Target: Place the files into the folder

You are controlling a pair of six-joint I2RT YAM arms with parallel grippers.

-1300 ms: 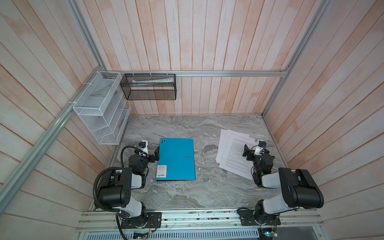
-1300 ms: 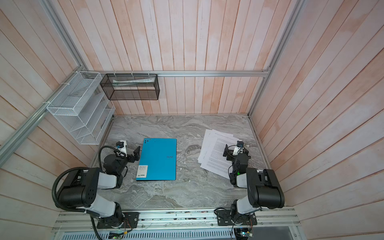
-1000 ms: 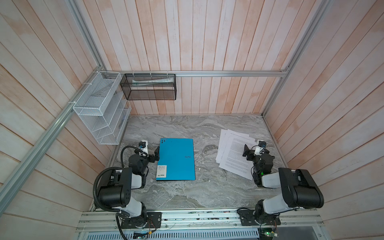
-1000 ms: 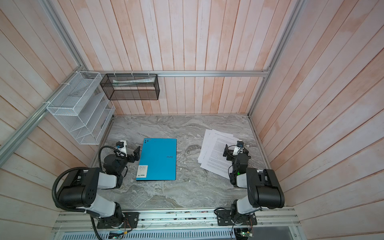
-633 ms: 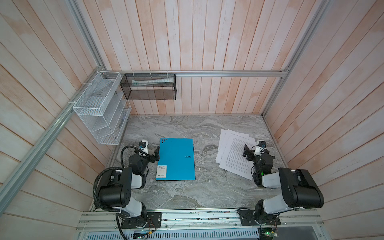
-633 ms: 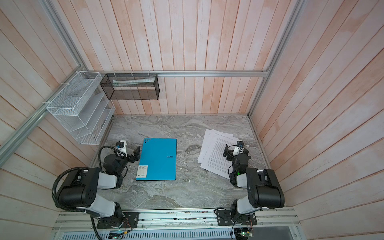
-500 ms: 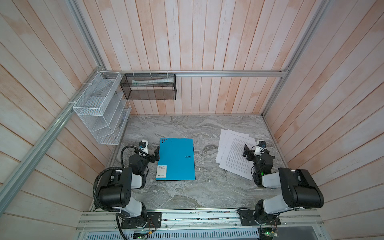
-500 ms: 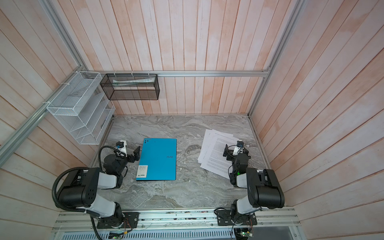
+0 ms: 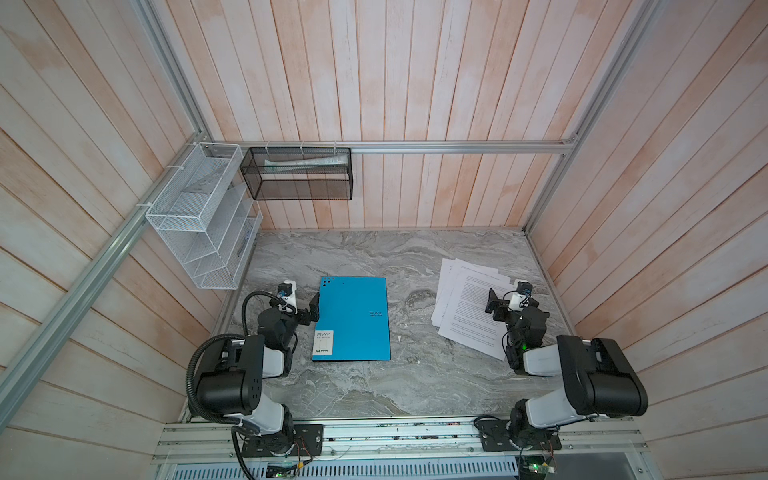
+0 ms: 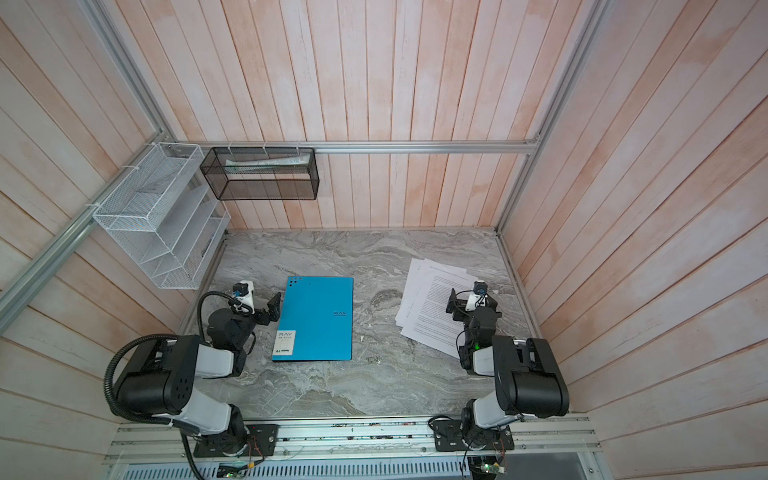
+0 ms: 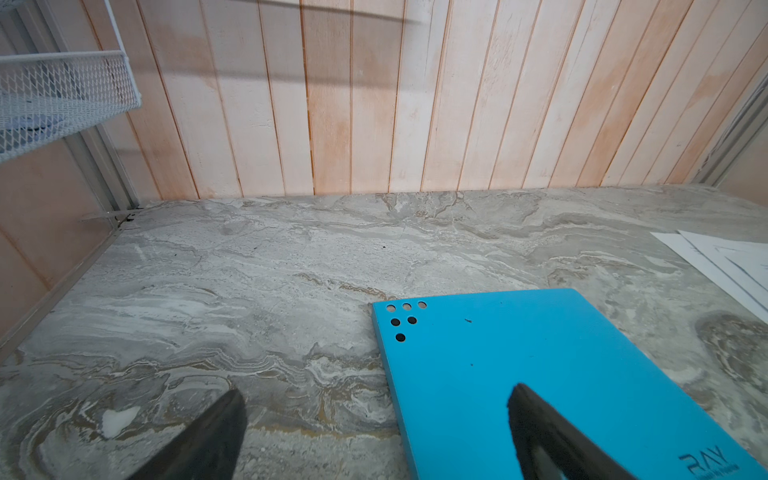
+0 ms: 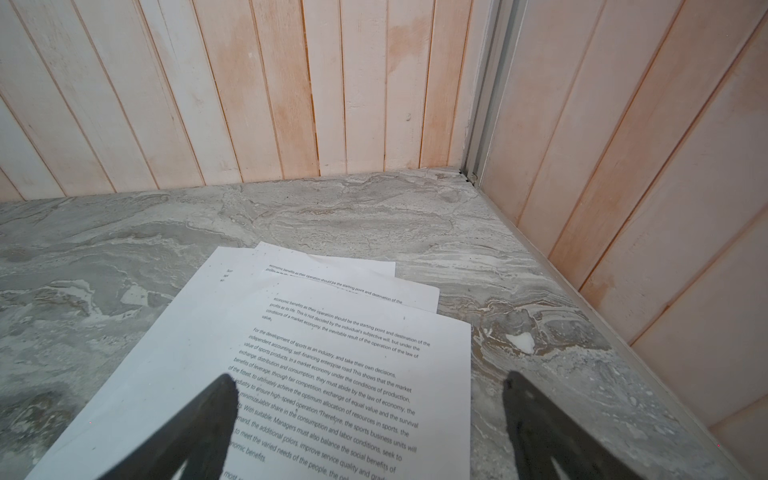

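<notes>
Folder [image 9: 353, 318] closed, flat, centre-left; files [image 9: 465, 307] fanned at right, well apart. Left gripper [image 11: 374, 399] spread at folder's edge, right gripper [image 12: 370, 382] spread above files, both empty. Best: open folder first, slowly.

One blue folder [image 9: 353, 318]; the files [image 9: 469, 316], at least three overlapping sheets, exact count indeterminate; one white wire rack [image 9: 199, 216]; one black mesh basket [image 9: 297, 174]; two grippers, left gripper [image 11: 377, 390] and right gripper [image 12: 370, 376], each with two fingers [image 11: 216, 436].
</notes>
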